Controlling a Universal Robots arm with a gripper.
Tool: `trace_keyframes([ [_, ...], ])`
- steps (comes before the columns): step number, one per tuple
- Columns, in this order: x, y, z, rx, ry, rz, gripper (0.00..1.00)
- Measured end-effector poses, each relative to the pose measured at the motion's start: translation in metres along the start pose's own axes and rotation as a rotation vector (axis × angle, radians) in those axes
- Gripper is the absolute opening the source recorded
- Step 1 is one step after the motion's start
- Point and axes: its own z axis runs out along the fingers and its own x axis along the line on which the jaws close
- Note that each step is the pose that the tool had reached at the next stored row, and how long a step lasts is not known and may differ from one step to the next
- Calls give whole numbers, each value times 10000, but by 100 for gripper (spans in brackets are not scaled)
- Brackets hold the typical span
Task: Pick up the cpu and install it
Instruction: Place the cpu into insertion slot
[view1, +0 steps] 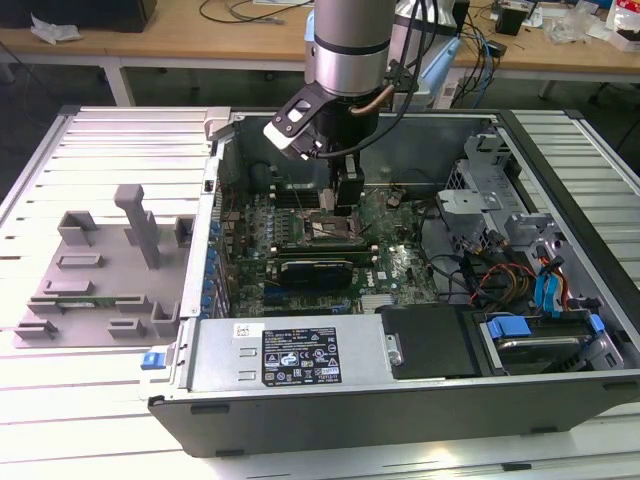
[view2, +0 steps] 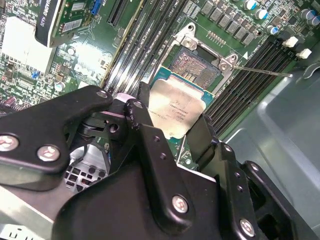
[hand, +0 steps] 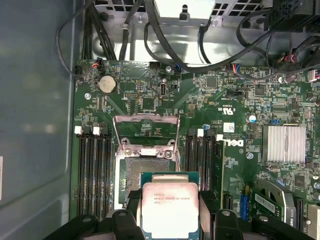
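The cpu (hand: 170, 206), a flat square chip with a shiny silver top, is held between my gripper's (hand: 170, 212) two black fingers (hand: 131, 210). It hangs just above the motherboard, over the near edge of the open socket (hand: 145, 172). The socket's metal load plate (hand: 145, 131) is flipped up beyond it. In the second wrist view the cpu (view2: 177, 112) sits tilted between the fingers (view2: 142, 117), with the bare socket (view2: 197, 65) just past it. In the exterior view the gripper (view1: 345, 205) reaches down into the open computer case, right above the socket (view1: 335, 232).
Memory slots (hand: 92, 170) flank the socket on both sides. A silver heatsink (hand: 283, 144) and an expansion card (view1: 315, 265) lie nearby. Case walls (view1: 300, 370), a drive cage (view1: 480, 190) and cables (view1: 490, 280) surround the board. A grey fixture tray (view1: 100, 270) stands outside, on the exterior view's left.
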Motion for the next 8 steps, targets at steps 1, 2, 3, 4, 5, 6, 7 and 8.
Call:
trace_keyframes([
  [1,0,0,0,0,0,0,55],
  [2,0,0,0,0,0,0,55],
  [3,0,0,0,0,0,1,55],
  [4,0,0,0,0,0,1,55],
  [5,0,0,0,0,0,1,55],
  [6,0,0,0,0,-1,1,55],
  [7,0,0,5,-2,3,2,55],
  [8,0,0,17,-2,2,2,55],
])
